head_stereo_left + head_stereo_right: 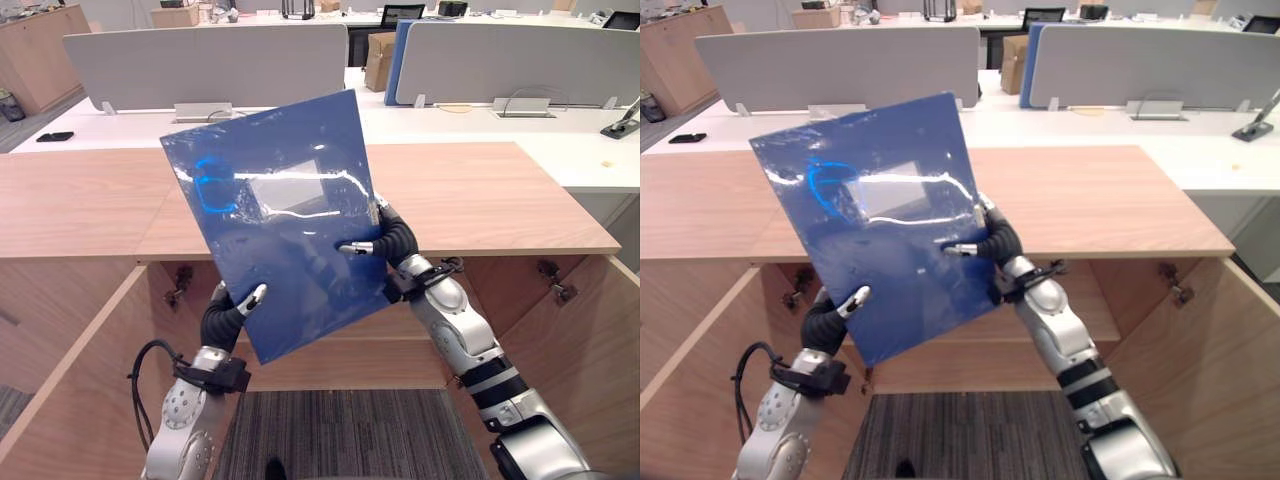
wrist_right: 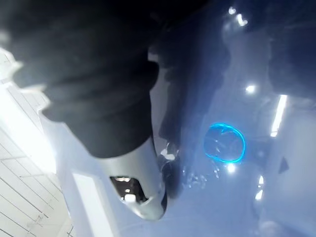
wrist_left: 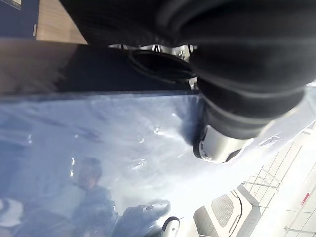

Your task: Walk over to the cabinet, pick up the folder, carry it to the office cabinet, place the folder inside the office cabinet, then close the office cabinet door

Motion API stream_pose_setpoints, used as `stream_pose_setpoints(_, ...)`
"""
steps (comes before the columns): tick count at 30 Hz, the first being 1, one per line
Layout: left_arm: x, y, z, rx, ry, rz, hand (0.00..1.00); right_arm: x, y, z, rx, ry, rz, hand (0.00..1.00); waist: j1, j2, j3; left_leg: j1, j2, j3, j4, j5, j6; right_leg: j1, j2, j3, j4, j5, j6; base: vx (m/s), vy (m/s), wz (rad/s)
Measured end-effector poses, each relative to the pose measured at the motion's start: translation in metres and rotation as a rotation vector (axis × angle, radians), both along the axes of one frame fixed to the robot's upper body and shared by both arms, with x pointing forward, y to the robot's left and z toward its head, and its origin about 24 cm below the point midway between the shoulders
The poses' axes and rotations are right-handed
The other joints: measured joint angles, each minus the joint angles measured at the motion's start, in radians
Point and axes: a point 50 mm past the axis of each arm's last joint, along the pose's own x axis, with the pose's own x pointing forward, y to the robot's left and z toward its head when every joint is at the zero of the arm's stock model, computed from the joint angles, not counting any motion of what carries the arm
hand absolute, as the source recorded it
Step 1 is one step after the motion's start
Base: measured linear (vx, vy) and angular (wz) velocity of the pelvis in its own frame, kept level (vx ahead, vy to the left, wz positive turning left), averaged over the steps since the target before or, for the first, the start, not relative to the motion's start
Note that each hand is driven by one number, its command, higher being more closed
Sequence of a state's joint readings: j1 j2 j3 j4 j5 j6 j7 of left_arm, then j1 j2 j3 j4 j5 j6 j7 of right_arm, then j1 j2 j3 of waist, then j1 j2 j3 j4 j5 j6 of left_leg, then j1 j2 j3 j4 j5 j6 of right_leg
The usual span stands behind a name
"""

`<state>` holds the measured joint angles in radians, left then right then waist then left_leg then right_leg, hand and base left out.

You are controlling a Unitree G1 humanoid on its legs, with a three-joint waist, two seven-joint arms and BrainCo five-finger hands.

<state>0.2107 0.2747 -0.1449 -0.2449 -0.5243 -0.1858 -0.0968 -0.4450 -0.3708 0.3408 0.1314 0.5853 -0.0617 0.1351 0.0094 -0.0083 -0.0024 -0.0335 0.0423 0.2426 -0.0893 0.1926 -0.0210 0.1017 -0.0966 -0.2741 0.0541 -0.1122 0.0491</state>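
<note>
The folder (image 1: 275,220) is a glossy dark-blue sheet with a pale label and a ring-shaped blue glint, held tilted between both hands above the open wooden cabinet (image 1: 480,195). The left hand (image 1: 232,315) pinches its lower corner and the right hand (image 1: 390,240) its side edge, thumbs across the front. The fingers behind it are hidden, and glare washes out the label.

Silver-grey arms (image 1: 462,335), dark ribbed wrist covers (image 1: 222,318), silver fingers (image 1: 357,247) with dark tips
</note>
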Motion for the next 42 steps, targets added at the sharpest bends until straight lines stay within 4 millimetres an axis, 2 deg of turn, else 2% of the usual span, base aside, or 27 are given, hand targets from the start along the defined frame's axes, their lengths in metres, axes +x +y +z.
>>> stream_pose_setpoints(5,0.000,0.003,0.000,0.023,0.001,-0.015,1.00,0.004,0.001,-0.004,-0.023,0.086,0.085,0.00,0.003,0.000,0.000,-0.002,0.001,-0.001,-0.002,0.003,0.001,0.000,0.001,0.000,-0.005,0.007,0.001,0.00,0.000,0.00)
stream_pose_setpoints(6,0.000,0.005,0.001,0.028,0.004,-0.020,1.00,0.004,0.001,-0.003,-0.038,0.102,0.114,1.00,0.005,0.000,0.000,-0.002,0.001,-0.001,-0.004,0.003,0.001,0.000,0.001,0.000,-0.005,0.007,0.001,0.00,0.000,0.00)
stream_pose_setpoints(13,-0.001,0.014,0.005,0.030,-0.021,-0.040,1.00,0.009,0.005,0.011,-0.068,0.157,0.240,1.00,0.013,-0.001,0.000,-0.003,0.003,-0.002,-0.004,0.005,-0.001,0.000,0.004,0.000,-0.006,0.008,0.000,0.00,0.000,0.00)
stream_pose_setpoints(14,-0.001,0.017,0.004,0.034,-0.018,-0.042,0.00,0.008,0.006,0.013,-0.086,0.166,0.267,1.00,0.014,-0.001,-0.001,-0.003,0.005,-0.002,-0.004,0.005,-0.001,0.000,0.005,0.000,-0.006,0.008,0.000,0.00,0.000,0.00)
stream_pose_setpoints(17,-0.003,0.018,-0.003,0.072,0.023,-0.087,0.00,0.009,0.003,0.014,-0.133,0.184,0.287,1.00,0.025,-0.002,-0.001,-0.004,0.006,-0.003,-0.004,0.005,-0.002,-0.001,0.007,0.000,-0.006,0.008,0.000,0.00,0.000,0.00)
stream_pose_setpoints(18,-0.005,0.017,-0.011,0.104,0.067,-0.124,0.00,0.010,0.002,0.016,-0.182,0.189,0.295,1.00,0.029,-0.002,-0.001,-0.005,0.008,-0.003,-0.004,0.006,-0.002,-0.001,0.008,0.000,-0.006,0.008,0.000,0.00,0.000,0.00)
stream_pose_setpoints(22,-0.012,0.011,-0.029,0.155,0.168,-0.237,0.00,0.009,-0.004,0.018,-0.264,0.199,0.312,1.00,0.035,-0.004,-0.004,-0.016,0.009,-0.003,-0.003,0.007,-0.004,-0.014,0.010,0.000,-0.004,0.008,0.000,0.00,0.000,0.00)
stream_pose_setpoints(25,-0.015,0.007,-0.035,0.148,0.202,-0.297,0.00,0.008,-0.005,0.019,-0.278,0.197,0.319,1.00,0.034,-0.005,-0.005,-0.017,0.009,-0.003,0.000,0.007,-0.004,-0.016,0.009,0.001,0.002,0.009,0.000,0.00,0.000,0.00)
stream_pose_setpoints(28,-0.020,0.002,-0.045,0.135,0.235,-0.348,0.00,0.005,-0.003,0.024,-0.265,0.171,0.330,1.00,0.025,-0.005,-0.005,-0.017,0.011,-0.003,0.000,0.008,-0.005,-0.017,0.010,0.001,0.004,0.009,0.000,0.00,0.000,0.00)
stream_pose_setpoints(31,-0.025,-0.007,-0.067,0.060,0.307,-0.373,0.00,-0.006,-0.015,0.037,-0.131,0.104,0.299,1.00,0.026,-0.004,-0.006,-0.024,0.015,-0.001,-0.005,0.006,-0.005,-0.026,0.007,0.005,-0.001,0.008,0.000,-0.01,0.005,-0.02)
stream_pose_setpoints(34,-0.038,-0.001,-0.120,-0.080,0.562,-0.250,0.00,-0.026,-0.038,0.058,0.143,-0.006,0.260,1.00,0.007,-0.004,-0.007,-0.031,0.016,0.010,-0.005,0.006,-0.005,-0.037,0.007,0.014,-0.002,0.009,0.000,0.00,0.009,-0.11)
stream_pose_setpoints(35,-0.052,0.010,-0.147,-0.131,0.705,-0.145,0.00,-0.035,-0.047,0.070,0.255,-0.090,0.240,1.00,-0.007,-0.005,-0.010,-0.033,0.019,0.022,-0.004,0.005,-0.007,-0.045,0.008,0.027,-0.002,0.010,-0.001,0.02,-0.004,-0.24)
stream_pose_setpoints(36,-0.068,0.020,-0.165,-0.159,0.815,-0.056,0.00,-0.043,-0.063,0.081,0.331,-0.176,0.184,1.00,-0.025,-0.007,-0.012,-0.033,0.020,0.026,-0.004,0.004,-0.007,-0.047,0.009,0.033,-0.004,0.012,-0.002,0.03,-0.010,-0.22)
stream_pose_setpoints(37,-0.076,0.024,-0.171,-0.163,0.854,-0.020,0.00,-0.046,-0.073,0.083,0.357,-0.210,0.143,1.00,-0.031,-0.007,-0.015,-0.033,0.020,0.026,-0.004,0.004,-0.007,-0.048,0.009,0.035,-0.006,0.012,-0.002,0.03,-0.018,-0.13)
stream_pose_setpoints(38,-0.087,0.030,-0.179,-0.162,0.909,0.029,0.00,-0.050,-0.096,0.086,0.395,-0.260,0.043,1.00,-0.047,-0.007,-0.024,-0.033,0.020,0.026,-0.004,0.004,-0.008,-0.048,0.010,0.039,-0.009,0.012,-0.002,0.02,-0.017,-0.12)
stream_pose_setpoints(39,-0.096,0.035,-0.186,-0.125,0.955,0.060,0.00,-0.056,-0.114,0.084,0.416,-0.287,-0.068,1.00,-0.050,-0.005,-0.029,-0.031,0.023,0.028,-0.004,0.004,-0.008,-0.050,0.011,0.047,-0.011,0.014,-0.004,0.01,-0.018,-0.17)
stream_pose_setpoints(40,-0.101,0.038,-0.191,-0.115,0.984,0.081,0.00,-0.058,-0.121,0.081,0.425,-0.292,-0.117,1.00,-0.051,-0.004,-0.031,-0.029,0.025,0.030,-0.005,0.003,-0.008,-0.050,0.014,0.054,-0.012,0.015,-0.005,0.00,-0.017,-0.24)
stream_pose_setpoints(41,-0.110,0.043,-0.197,-0.103,1.031,0.116,0.00,-0.062,-0.129,0.074,0.447,-0.283,-0.174,1.00,-0.055,-0.004,-0.034,-0.025,0.031,0.033,-0.005,0.002,-0.010,-0.051,0.018,0.063,-0.013,0.017,-0.008,-0.02,-0.036,-0.32)
stream_pose_setpoints(42,-0.128,0.053,-0.208,-0.106,1.119,0.187,0.00,-0.068,-0.135,0.057,0.478,-0.244,-0.252,1.00,-0.065,-0.004,-0.042,-0.019,0.041,0.039,-0.005,-0.004,-0.018,-0.051,0.026,0.076,-0.015,0.018,-0.010,-0.02,-0.039,-0.31)
